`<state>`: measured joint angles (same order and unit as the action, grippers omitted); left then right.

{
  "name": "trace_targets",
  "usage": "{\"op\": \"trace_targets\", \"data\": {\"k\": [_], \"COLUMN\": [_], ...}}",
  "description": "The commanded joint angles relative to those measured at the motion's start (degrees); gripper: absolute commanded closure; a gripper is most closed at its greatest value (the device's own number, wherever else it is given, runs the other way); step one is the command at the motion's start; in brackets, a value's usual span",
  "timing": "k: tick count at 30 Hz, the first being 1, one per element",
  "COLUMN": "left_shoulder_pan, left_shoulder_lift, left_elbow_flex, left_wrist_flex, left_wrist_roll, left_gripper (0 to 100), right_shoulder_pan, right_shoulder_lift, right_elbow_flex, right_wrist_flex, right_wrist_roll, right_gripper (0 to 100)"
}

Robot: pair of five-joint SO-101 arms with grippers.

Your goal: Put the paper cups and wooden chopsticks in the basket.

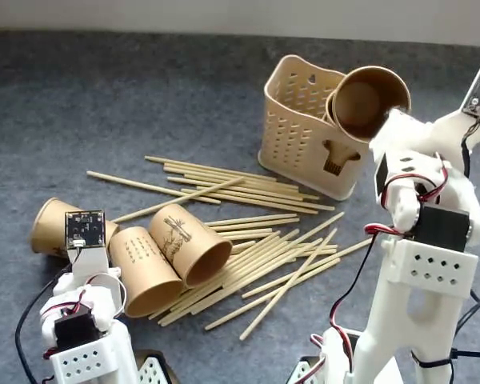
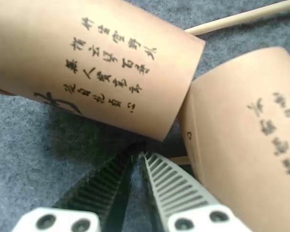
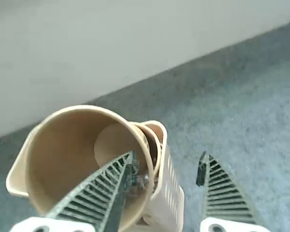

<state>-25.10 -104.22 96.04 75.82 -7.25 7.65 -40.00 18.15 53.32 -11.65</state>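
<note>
Upper right, high view: right claw [image 3: 166,164] apart, one finger [image 3: 117,170] inside cup [image 1: 370,102] tilted in basket [image 1: 304,132] | lower left: left claw [image 2: 138,155] together, tips at lying cups [image 1: 144,272] | centre: chopsticks [image 1: 248,248] scattered on table.

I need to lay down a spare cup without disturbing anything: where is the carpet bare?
Bare: the far-left carpet behind the chopsticks and left of the basket, and the near strip between the left arm and right arm. Crowded: the middle, with chopsticks fanned beside three lying cups.
</note>
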Motion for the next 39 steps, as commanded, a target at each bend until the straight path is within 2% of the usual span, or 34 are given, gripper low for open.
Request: {"op": "trace_targets", "data": {"k": [1,6,11,17,31,39], "left_shoulder_pan": [0.84,0.84,0.84,0.84,0.84,0.84], "left_shoulder_lift": [-0.84,-0.84,-0.84,-0.84,-0.84,-0.84], "left_elbow_flex": [1.10,1.10,1.10,1.10,1.10,1.10], "left_wrist_flex": [0.09,0.09,0.09,0.09,0.09,0.09], "left_wrist_roll": [-0.26,-0.26,-0.26,-0.26,-0.26,-0.26], "left_gripper": [99,99,99,99,99,99], "right_shoulder_pan": [-1.63,-4.00,-4.70,-4.44,-6.20,-5.93], "right_shoulder_lift": [-0.04,1.36,8.84,15.87,8.48,12.35], "right_elbow_flex": [-2.42,-2.68,-2.95,-2.95,-2.95,-2.59], "right_wrist_flex": [-7.60,-8.48,-9.19,-18.24,-19.47,-24.04], "right_wrist_roll": [-0.09,-0.09,0.00,0.00,0.00,0.00], "right_gripper": [78.8,78.8,78.8,78.8,78.8,78.8]}}
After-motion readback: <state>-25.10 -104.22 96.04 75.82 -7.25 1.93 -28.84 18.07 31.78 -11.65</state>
